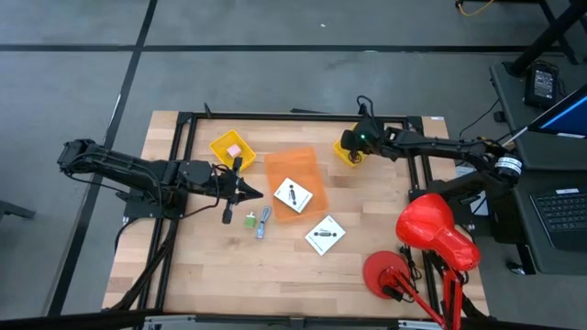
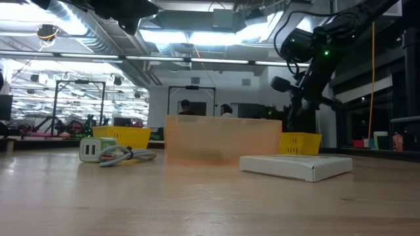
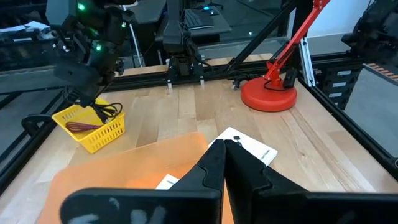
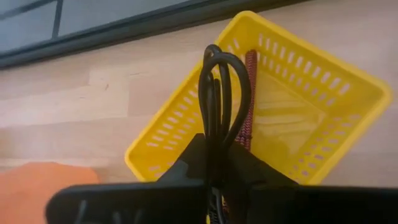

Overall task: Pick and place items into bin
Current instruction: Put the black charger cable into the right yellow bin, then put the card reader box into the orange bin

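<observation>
My right gripper [image 4: 214, 155] is shut on a looped black cord [image 4: 221, 93] over a small yellow basket [image 4: 323, 118] at the table's far right, where a dark-red cord [image 4: 250, 93] lies. The left wrist view shows this cord [image 3: 109, 111] at that basket's rim [image 3: 93, 134]. My left gripper [image 3: 225, 163] is shut, holds nothing, and hovers beside the orange bin [image 1: 292, 170]. One flat white box [image 1: 293, 195] lies in the bin's near part, another [image 1: 325, 234] on the table. A green cube [image 1: 249, 220] and a blue-grey cable [image 1: 264, 222] lie near my left gripper. A pink block [image 1: 234, 149] sits in a second yellow basket [image 1: 223, 145]. My right gripper pinches the black cord's bundled strands [image 4: 214, 134] between its two fingers, coming from above and slanting down. The loop sticks out past the fingertips over the basket's opening. Whether the cord touches the basket I cannot tell.
A red lamp with a round base [image 1: 385, 272] stands at the table's near right corner. Black frame rails [image 1: 275, 117] run along the table's far and side edges. Bare wood lies toward the near edge, in front of the boxes.
</observation>
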